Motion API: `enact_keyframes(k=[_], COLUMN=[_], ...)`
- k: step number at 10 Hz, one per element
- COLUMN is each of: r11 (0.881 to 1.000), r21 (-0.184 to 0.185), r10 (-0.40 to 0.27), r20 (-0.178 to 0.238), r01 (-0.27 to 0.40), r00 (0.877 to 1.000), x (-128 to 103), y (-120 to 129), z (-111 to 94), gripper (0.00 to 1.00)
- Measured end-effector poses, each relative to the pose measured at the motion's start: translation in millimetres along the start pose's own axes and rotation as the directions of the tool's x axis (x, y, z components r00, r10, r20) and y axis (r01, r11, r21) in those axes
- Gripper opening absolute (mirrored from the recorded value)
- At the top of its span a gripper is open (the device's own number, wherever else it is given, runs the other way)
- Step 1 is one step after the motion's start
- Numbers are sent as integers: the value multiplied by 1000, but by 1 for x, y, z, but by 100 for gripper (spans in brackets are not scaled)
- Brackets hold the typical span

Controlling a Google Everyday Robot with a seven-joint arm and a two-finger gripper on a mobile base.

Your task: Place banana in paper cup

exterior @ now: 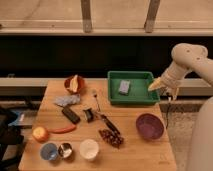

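The banana (pixel 74 83), a short pale yellow wedge, sits in a small red-orange bowl (pixel 66 86) just left of the green tray (pixel 142 88), near the back of the wooden counter (pixel 137 156). Its long axis seems to run roughly from the front of the counter to the back, and it is propped in the bowl rather than lying flat.

The tool (pixel 155 86) hangs at the tray's right edge, on the end of a white arm that comes in from the right. Its yellowish fingers stand wide and hold nothing. From the tool, the banana lies straight across the tray, on the tray's far left side. The whole tray lies between them, and the two are well apart. There is only one arm, so reach is no choice. The coming move probably means crossing over the tray and closing across the banana's narrow width.

The paper cup (pixel 89 149), white and plain, stands well in front of the tray and to its left, near the counter's front edge. A shiny metal cup (pixel 65 149) and a blue cup (pixel 49 151) stand in a row to its left.

Inside the tray lies a small grey block (pixel 124 87). A purple bowl (pixel 149 126) sits in front of the tray's right end. Dark red grapes (pixel 111 137) lie in front of the tray.

No brand, label or writing can be read.
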Motion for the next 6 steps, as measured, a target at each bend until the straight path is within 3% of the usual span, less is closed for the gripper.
enact_keyframes(k=[6], r11=[1000], r21=[1], r10=[1], r20=[-3], r01=[-1], r00=[1000], x=[0], y=[-1], z=[1], gripper=[80])
